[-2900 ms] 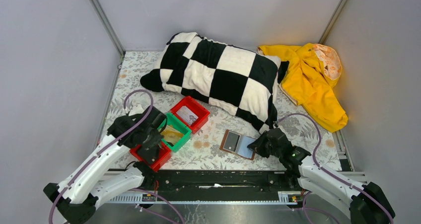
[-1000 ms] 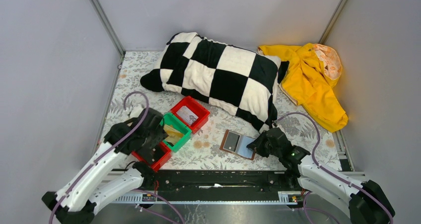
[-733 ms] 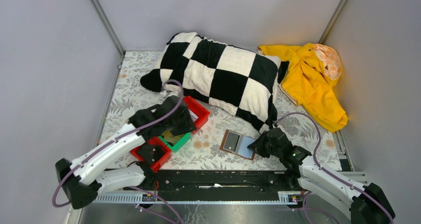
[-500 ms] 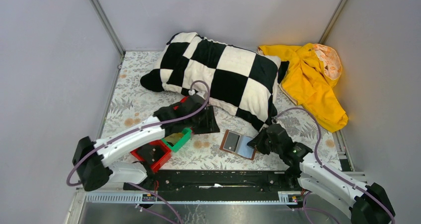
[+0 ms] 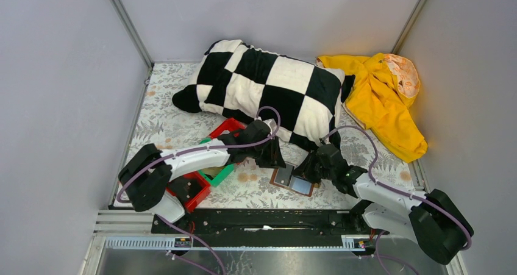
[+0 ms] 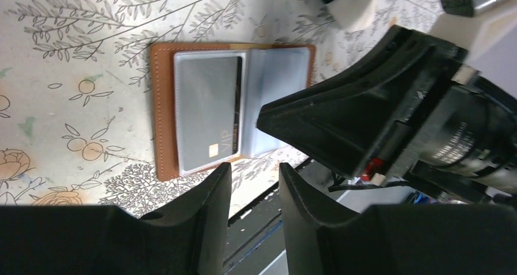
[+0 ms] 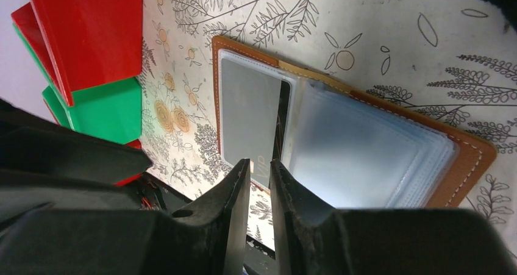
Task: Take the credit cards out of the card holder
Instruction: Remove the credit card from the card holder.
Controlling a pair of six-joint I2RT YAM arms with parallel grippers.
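A table under a pale cloth printed with leaves and flowers (image 5: 164,128) fills the booth. Across its back lies a big soft black-and-white chequered cushion (image 5: 268,89), with a crumpled yellow garment (image 5: 384,98) in the far right corner.

From where I stand, both white-and-black arms reach in to meet just in front of the cushion.

Left of them sit three small plastic bins in a touching row: a red one (image 5: 222,128) farthest, a green one (image 5: 222,174) in the middle, and another red one (image 5: 189,189) nearest.

The small flat brown leather-like card holder (image 5: 292,182) lies open on the cloth, right of the bins, between the two claws. Its left half carries a dark grey card with a gold chip (image 6: 207,110) in a clear pocket. Its right half shows pale grey-blue shiny sleeves.

The left gripper (image 6: 253,183) hangs above the holder's far edge, at its left end, its fingers a modest gap apart and holding nothing. The right gripper (image 7: 260,168) sits low over the fold, its fingers parted by only a narrow slot with nothing clamped. I cannot tell whether it touches the holder.
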